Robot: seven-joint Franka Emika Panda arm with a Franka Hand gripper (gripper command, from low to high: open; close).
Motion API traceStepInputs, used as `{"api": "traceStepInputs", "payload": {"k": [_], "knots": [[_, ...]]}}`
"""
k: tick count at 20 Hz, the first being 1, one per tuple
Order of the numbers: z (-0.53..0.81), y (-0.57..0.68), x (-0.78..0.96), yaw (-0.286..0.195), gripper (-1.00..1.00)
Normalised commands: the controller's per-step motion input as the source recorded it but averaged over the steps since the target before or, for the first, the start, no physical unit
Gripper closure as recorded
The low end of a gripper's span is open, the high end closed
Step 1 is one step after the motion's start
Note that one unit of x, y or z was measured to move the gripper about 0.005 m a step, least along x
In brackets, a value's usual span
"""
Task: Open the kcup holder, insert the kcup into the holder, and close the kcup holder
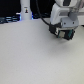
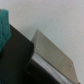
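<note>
My gripper (image 1: 64, 34) hangs low over the white table at the exterior view's right, its dark fingers pointing down. A small dark shape with a teal-green patch (image 1: 61, 33) sits between or just behind them, too blurred to name. In the wrist view, a black boxy part of my gripper fills one corner. A flat grey-beige panel (image 2: 50, 54) lies beside it. A teal-green patch (image 2: 4, 25) shows at the frame edge and is a piece fixed on my gripper. I cannot tell whether the gripper is open or shut.
A tall white cylinder with a blue light (image 1: 25, 12) stands at the back, toward the exterior view's left. Dark clutter (image 1: 7, 20) lines the back edge beside it. The white tabletop (image 1: 30, 55) spreads out in front of the arm.
</note>
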Motion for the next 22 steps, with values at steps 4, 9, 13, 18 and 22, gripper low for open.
{"api": "traceStepInputs", "payload": {"k": [4,9,13,18,22], "knots": [[-0.01,0.38,-0.82,0.079,-1.0],[-0.02,0.37,-0.78,0.088,-1.0],[-0.01,0.42,-0.75,0.081,-1.0],[0.11,0.39,-0.47,0.072,-1.0],[0.31,0.04,0.16,0.012,-1.0]]}}
